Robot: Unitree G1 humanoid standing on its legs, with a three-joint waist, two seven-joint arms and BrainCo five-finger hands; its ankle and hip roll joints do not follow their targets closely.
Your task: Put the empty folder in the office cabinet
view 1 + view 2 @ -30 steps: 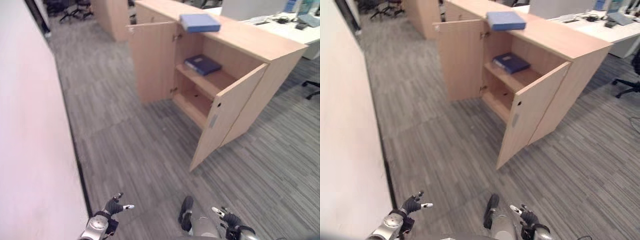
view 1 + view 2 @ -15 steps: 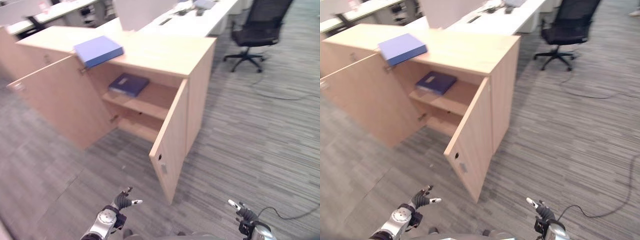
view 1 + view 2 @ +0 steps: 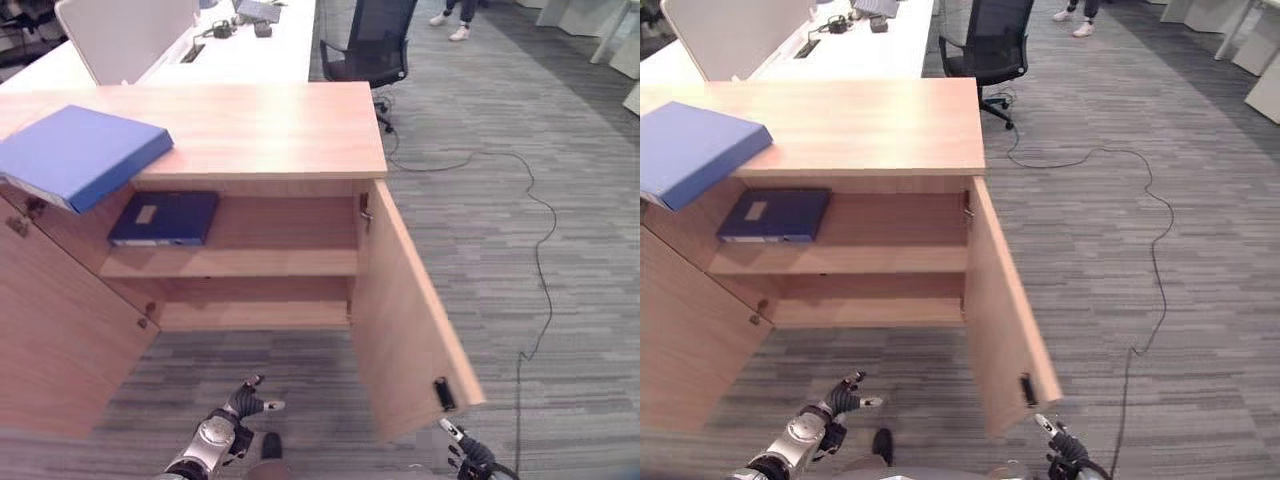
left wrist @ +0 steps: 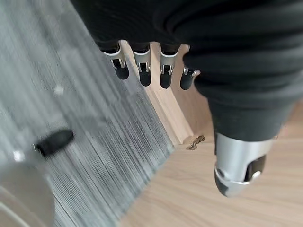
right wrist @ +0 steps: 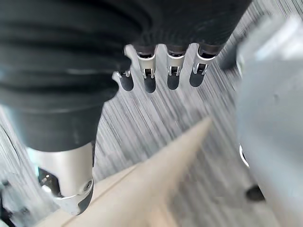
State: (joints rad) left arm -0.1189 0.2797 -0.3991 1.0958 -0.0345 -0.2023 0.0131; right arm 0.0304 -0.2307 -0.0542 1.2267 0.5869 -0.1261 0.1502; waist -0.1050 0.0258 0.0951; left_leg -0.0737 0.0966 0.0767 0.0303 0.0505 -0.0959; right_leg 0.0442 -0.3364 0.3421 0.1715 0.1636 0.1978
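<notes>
A grey striped carpet floor (image 3: 580, 150) lay under and all around the left robot hand (image 3: 238, 405) and the right robot hand (image 3: 462, 452). Far ahead of both, a black office chair (image 3: 370, 40) stood on that floor, just beside the end of a long white worktop (image 3: 250, 60) that carried a few dark devices (image 3: 255, 12) and, further to the left, an upright white screen panel (image 3: 125, 35). Beyond the chair, well apart from it and furthest from the right robot hand, a person's light shoes (image 3: 450, 25) showed on the carpet.
</notes>
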